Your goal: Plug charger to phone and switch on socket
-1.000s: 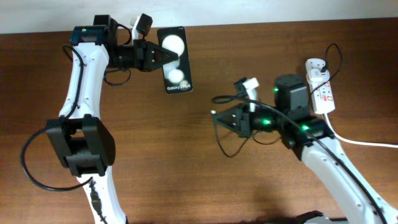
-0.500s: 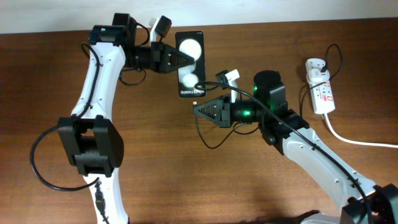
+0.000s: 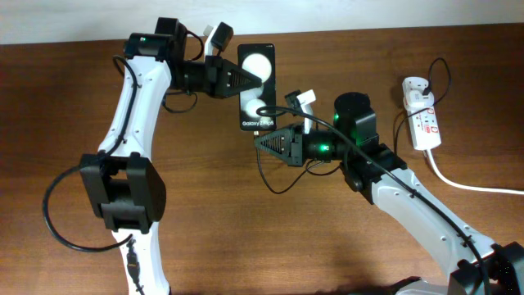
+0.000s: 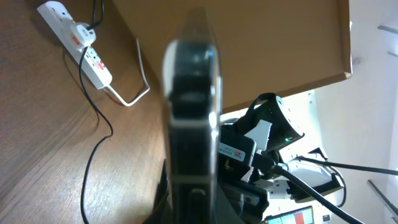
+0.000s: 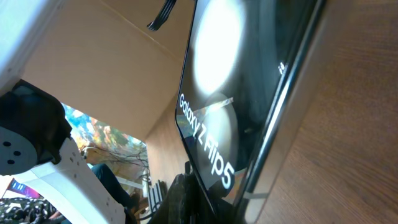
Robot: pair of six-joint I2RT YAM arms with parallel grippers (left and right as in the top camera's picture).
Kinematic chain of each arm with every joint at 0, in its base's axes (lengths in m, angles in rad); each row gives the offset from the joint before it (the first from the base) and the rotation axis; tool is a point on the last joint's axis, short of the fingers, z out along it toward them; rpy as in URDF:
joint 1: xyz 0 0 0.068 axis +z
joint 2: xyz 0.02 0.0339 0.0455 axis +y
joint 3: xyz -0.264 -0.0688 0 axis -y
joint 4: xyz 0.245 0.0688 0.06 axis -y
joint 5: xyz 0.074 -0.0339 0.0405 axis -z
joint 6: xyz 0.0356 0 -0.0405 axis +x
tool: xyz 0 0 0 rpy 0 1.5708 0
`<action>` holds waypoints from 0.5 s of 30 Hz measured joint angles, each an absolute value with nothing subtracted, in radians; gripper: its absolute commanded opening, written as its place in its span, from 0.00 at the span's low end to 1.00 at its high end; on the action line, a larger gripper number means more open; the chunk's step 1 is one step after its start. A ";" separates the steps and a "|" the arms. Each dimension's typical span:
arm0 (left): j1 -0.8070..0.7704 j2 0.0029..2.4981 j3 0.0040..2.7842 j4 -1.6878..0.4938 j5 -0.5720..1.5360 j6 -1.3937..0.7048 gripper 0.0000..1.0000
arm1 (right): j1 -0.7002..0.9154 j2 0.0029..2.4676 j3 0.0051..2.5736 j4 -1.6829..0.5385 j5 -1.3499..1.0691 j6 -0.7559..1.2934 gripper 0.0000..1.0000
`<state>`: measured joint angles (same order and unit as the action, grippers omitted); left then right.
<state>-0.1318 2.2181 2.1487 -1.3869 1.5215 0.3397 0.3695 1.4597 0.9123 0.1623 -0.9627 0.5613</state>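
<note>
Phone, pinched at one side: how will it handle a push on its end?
Phone looks thin and rigid, so it likely won't flex. Its glossy face, showing bright reflections, is probably slippery. Left gripper pinches only one edge, so it may pivot.

Phone (image 3: 262, 82) close before right jaws

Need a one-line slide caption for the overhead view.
Left gripper holds the phone, right gripper holds the charger tip at its lettered end, socket untouched at image right.
</note>
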 measured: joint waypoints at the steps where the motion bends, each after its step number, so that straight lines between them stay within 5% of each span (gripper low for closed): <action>1: -0.132 2.218 2.149 -1.387 1.522 0.339 0.00 | 0.369 1.460 0.912 0.163 -0.962 0.568 0.04; 15: -0.058 2.218 2.149 -1.372 1.522 0.294 0.00 | 0.369 1.490 0.912 0.204 -0.992 0.599 0.04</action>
